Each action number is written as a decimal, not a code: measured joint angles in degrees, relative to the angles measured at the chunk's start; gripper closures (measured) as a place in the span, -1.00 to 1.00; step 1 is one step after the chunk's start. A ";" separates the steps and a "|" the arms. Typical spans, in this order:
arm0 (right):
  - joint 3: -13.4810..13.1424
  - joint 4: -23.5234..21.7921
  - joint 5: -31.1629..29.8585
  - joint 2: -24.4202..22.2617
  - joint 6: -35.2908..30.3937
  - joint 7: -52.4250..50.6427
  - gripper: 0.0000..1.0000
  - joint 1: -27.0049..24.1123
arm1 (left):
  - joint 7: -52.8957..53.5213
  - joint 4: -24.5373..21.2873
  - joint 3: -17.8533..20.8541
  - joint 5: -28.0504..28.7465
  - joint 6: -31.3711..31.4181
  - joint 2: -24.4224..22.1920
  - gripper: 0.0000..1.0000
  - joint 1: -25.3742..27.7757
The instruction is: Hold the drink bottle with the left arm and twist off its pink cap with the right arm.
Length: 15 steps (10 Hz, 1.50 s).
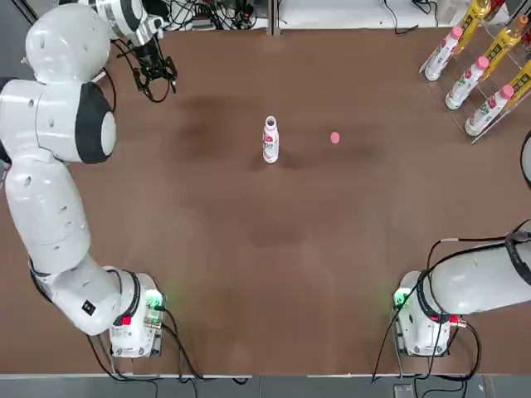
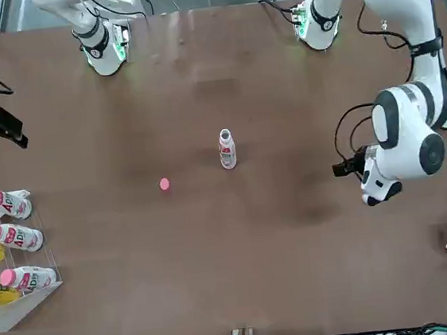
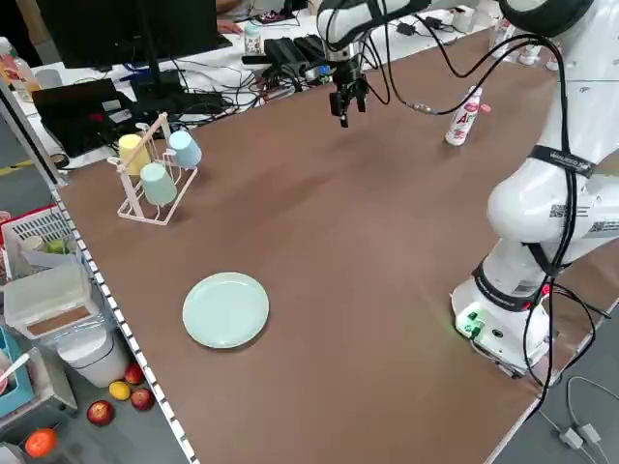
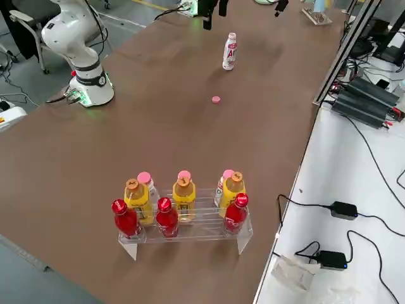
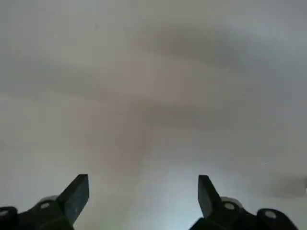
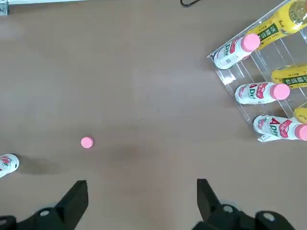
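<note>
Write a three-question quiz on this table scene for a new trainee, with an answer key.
1. True or false: the pink cap is screwed onto the drink bottle.
2. Is the drink bottle A) standing upright, B) lying on its side, or C) in the clear rack?
3. What are the left gripper and the right gripper holding?

Key:
1. False; the cap lies on the table, apart from the bottle, on the rack's side.
2. A.
3. Nothing; both are open and away from the bottle.
</note>
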 joint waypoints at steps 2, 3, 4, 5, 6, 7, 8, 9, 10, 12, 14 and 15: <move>0.00 0.23 0.00 -0.01 -1.02 0.00 -1.00 0.00 | 1.98 5.34 3.41 6.61 -5.61 -0.54 -1.00 0.13; 0.03 0.29 0.00 -0.01 -1.41 0.00 -1.00 0.02 | 2.08 7.89 4.13 9.18 -8.25 -1.45 -1.00 0.25; 0.06 0.36 0.00 -0.01 -1.55 0.00 -1.00 0.04 | 2.08 9.73 4.43 10.63 -10.03 -2.44 -1.00 0.32; 0.01 0.40 0.00 -0.01 -1.57 0.00 -1.00 0.02 | 2.08 11.08 4.67 11.39 -11.25 -3.03 -1.00 0.36; -0.04 0.52 0.00 -0.01 -1.58 0.01 -1.00 0.01 | 2.08 11.74 4.75 11.49 -11.74 -3.21 -1.00 0.53; -0.06 0.65 0.00 -0.01 -1.59 0.02 -1.00 0.01 | 2.08 11.92 4.75 11.49 -11.79 -3.20 -1.00 0.94; -0.06 0.73 0.00 -0.01 -1.59 0.02 -1.00 0.01 | 2.08 12.01 4.76 11.49 -11.79 -3.22 -1.00 1.31; 0.05 0.75 0.00 -0.01 -1.59 0.02 -1.00 0.05 | 2.09 12.24 4.82 11.77 -12.08 -3.47 -1.00 1.62; 0.25 0.76 0.00 -0.01 -1.62 0.02 -1.00 0.15 | 2.18 12.49 4.83 12.37 -13.03 -4.13 -1.00 2.00; 0.46 0.76 0.00 -0.01 -1.69 0.02 -1.00 0.18 | 2.28 14.73 -0.27 13.10 -15.08 -5.58 -1.00 7.70; 0.47 0.77 0.00 -0.01 -1.67 0.02 -1.00 0.17 | 2.28 18.85 -12.29 15.82 -16.38 -6.83 -1.00 19.17; 0.51 0.79 0.00 -0.01 -1.61 0.02 -1.00 0.18 | 2.29 19.76 -15.94 16.20 -16.49 -7.88 -1.00 22.70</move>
